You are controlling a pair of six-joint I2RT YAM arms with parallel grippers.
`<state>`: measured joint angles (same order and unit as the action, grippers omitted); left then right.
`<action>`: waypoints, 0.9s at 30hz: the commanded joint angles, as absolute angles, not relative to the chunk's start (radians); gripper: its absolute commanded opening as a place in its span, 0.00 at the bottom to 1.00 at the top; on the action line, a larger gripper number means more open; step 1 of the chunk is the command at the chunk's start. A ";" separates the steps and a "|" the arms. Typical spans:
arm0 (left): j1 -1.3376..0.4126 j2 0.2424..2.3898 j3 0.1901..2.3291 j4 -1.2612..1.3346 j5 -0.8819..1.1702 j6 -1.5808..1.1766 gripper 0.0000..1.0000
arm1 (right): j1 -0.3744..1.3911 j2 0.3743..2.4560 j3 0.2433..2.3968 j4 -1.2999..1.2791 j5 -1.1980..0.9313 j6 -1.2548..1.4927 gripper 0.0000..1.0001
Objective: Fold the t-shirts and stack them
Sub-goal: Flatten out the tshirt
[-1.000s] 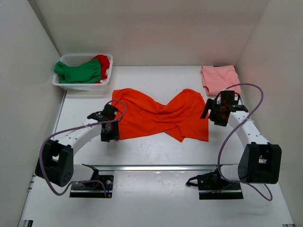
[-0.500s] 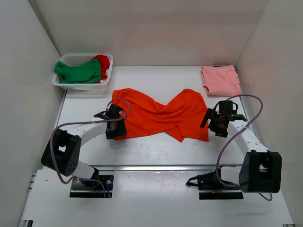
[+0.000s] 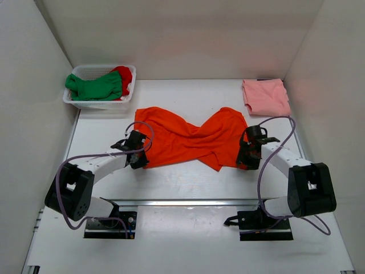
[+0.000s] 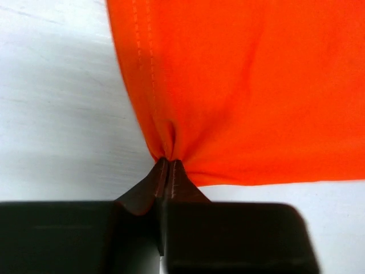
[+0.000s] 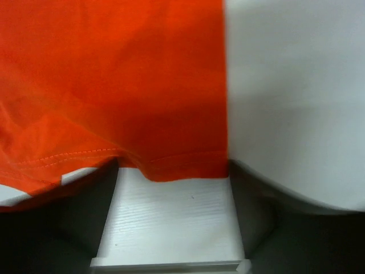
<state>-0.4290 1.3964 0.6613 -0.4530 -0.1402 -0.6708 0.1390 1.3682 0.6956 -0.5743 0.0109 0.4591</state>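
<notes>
Orange t-shirt [image 3: 188,140], left gripper [image 4: 169,164] pinching corner, right gripper [image 5: 172,174] straddling hem

Surface: white table [image 3: 188,178], flat and matte; I stand at its near edge.
Centre: orange t-shirt [image 3: 188,137], lying straight on the table, spread wide but twisted and rumpled across its middle.
Far corner, my right: pink t-shirt [image 3: 265,96], folded flat, apart from the orange one.
Far corner, my left: white basket [image 3: 96,105], standing on the table.

no readable text, no labels, brands or numbers visible
</notes>
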 commanded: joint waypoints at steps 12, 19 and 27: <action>-0.367 1.224 0.972 -0.675 -0.071 -0.582 0.00 | 0.060 1.090 1.050 -0.678 -0.078 0.358 0.00; -0.301 1.132 1.466 -0.797 0.015 -0.554 0.00 | -0.139 0.988 1.492 -0.652 -0.386 0.348 0.00; -0.292 0.988 1.673 -0.845 0.126 -0.555 0.00 | -0.107 0.939 1.957 -0.814 -0.261 0.267 0.00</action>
<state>-0.3134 1.0096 1.6241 -0.7670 0.0685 -0.5713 -0.1211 0.9649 1.8465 -0.7509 -0.3111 0.3092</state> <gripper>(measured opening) 0.017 0.043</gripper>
